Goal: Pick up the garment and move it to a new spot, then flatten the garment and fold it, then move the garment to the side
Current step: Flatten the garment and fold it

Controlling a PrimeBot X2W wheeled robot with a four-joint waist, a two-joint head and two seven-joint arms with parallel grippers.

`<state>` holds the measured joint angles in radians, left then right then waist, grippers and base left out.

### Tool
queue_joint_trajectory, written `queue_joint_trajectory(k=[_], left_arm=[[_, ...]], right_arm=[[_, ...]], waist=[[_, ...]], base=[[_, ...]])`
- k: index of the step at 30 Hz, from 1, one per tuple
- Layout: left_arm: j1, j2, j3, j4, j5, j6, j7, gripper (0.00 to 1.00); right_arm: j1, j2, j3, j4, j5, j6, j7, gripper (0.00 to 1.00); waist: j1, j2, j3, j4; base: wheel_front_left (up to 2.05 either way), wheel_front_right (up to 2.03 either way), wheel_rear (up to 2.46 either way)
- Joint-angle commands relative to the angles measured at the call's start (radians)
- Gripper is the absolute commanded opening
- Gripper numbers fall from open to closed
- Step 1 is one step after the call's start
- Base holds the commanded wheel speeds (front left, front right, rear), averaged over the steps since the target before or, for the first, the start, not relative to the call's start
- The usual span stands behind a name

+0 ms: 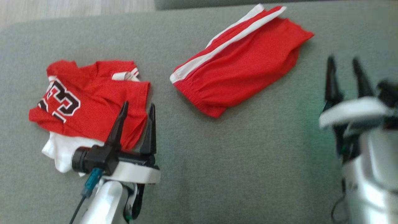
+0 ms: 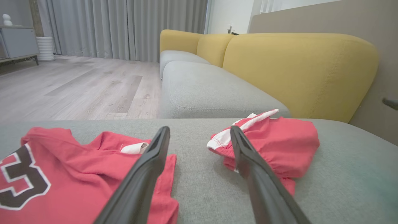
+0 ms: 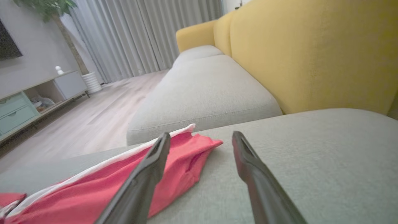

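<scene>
left gripper (image 1: 138,104) and right gripper (image 1: 343,59) fully spread, both empty. i judge pickup pending: jersey (image 1: 90,102) edge sits beneath the left gripper; next i move the right gripper to the red shorts' right end and pinch it.

I am in a home living room: a grey sofa (image 2: 202,90) with yellow backrests (image 2: 298,68), long curtains (image 2: 124,28), wooden floor (image 2: 77,87), low cabinet (image 3: 14,112).
</scene>
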<state>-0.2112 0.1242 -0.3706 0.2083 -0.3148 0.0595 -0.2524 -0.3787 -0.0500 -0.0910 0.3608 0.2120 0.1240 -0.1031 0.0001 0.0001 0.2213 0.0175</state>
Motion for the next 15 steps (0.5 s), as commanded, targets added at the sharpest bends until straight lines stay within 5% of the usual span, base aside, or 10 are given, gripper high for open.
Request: queue_joint_trajectory(k=[1,9,15], left_arm=[[-0.042,-0.001,0.043,-0.022,0.011,-0.009,-0.009,1.00],[-0.091,-0.037,0.052,0.028,0.051,-0.039,-0.009,1.00],[-0.122,-0.057,0.060,0.053,0.066,-0.057,-0.009,1.00]], right_arm=[[-0.069,0.000,-0.004,-0.009,-0.020,0.007,0.033,1.00],[-0.363,-0.017,-0.194,0.208,-0.184,0.007,0.279,1.00],[-0.515,-0.095,-0.294,0.404,-0.280,0.007,0.309,1.00]], waist=[[-0.0001,-0.0001,0.046,0.033],[-0.0001,-0.0001,0.139,0.129],[-0.0001,-0.0001,0.189,0.199]], base=[[0.00,0.00,0.00],[0.00,0.00,0.00],[0.00,0.00,0.00]])
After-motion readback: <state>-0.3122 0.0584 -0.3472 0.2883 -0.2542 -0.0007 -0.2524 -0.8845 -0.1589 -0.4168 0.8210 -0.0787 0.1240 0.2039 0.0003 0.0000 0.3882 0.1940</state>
